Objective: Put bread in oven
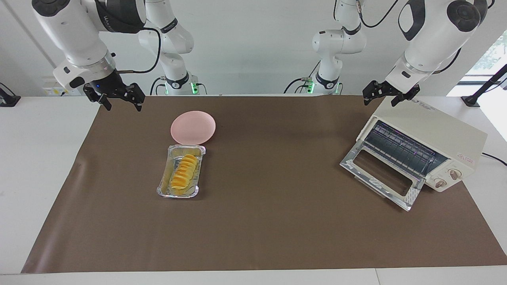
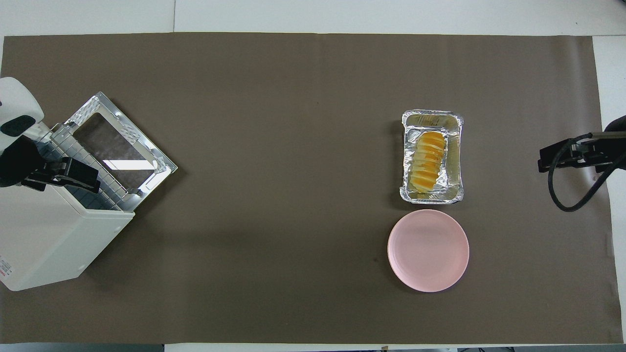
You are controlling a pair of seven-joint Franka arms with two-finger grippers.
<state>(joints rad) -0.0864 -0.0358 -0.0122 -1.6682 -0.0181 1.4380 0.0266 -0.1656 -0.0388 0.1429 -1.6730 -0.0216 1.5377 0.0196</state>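
Both grippers are being held open and empty: the right gripper over the mat's edge, the left gripper over the oven, door down. The bread is lying in its foil tray mid-mat beside the pink plate; the thin foil could be crumpled by a clumsy pinch

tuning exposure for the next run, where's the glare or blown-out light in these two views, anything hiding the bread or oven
Overhead view: bright reflection on the open oven door's glass, and shine on the foil tray around the bread, which stays readable. Facing view: a washed-out window at the upper corner above the oven; soft shadows under the oven and the pink plate; nothing hidden.
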